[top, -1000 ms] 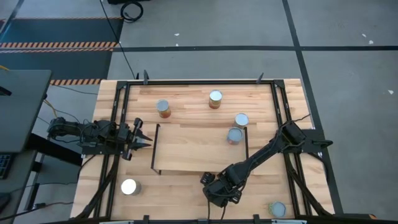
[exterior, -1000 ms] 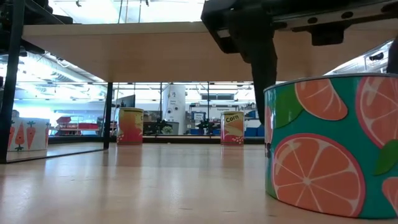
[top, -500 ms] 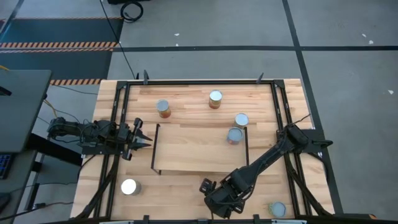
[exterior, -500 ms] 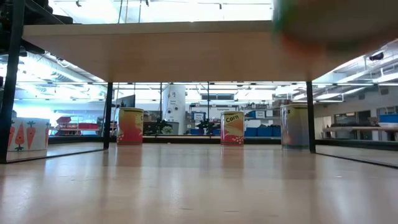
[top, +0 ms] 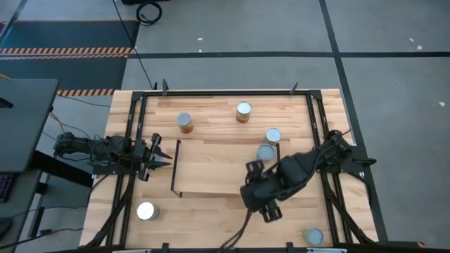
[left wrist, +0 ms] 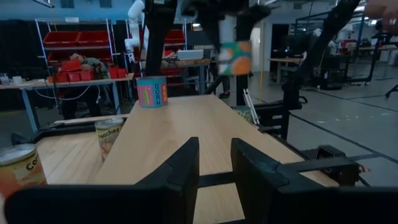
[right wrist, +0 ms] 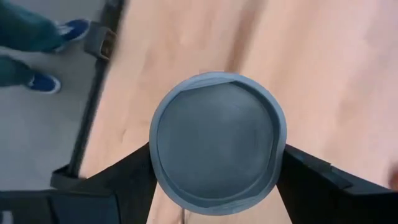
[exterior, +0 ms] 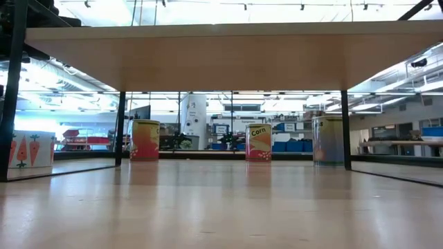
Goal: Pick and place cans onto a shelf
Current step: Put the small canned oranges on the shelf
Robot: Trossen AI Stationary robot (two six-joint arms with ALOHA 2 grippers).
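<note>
My right gripper is shut on a can with a teal label showing orange slices. It holds the can in the air over the near right part of the shelf. The can's grey lid fills the right wrist view. My left gripper waits open just left of the shelf, its fingers pointing along it. One can stands on the shelf's far right corner. Other cans stand upright on the table: three at the far side, and two near the front. My right gripper pinches the can between its two fingers, which press on opposite sides of the round wall just under the lid's rim. The fingers come from above and point down. The can hangs upright, lifted clear of the shelf.
The shelf's black end frames stand up at its short ends. Black rails run around the tabletop. Beyond the table's edge a person's shoes show on the floor. The shelf top left of my right gripper is bare.
My right gripper has lifted the teal can off the table near the front edge and carried it up and toward the far edge, over the shelf's near right part. The can stays upright and has left the low view.
</note>
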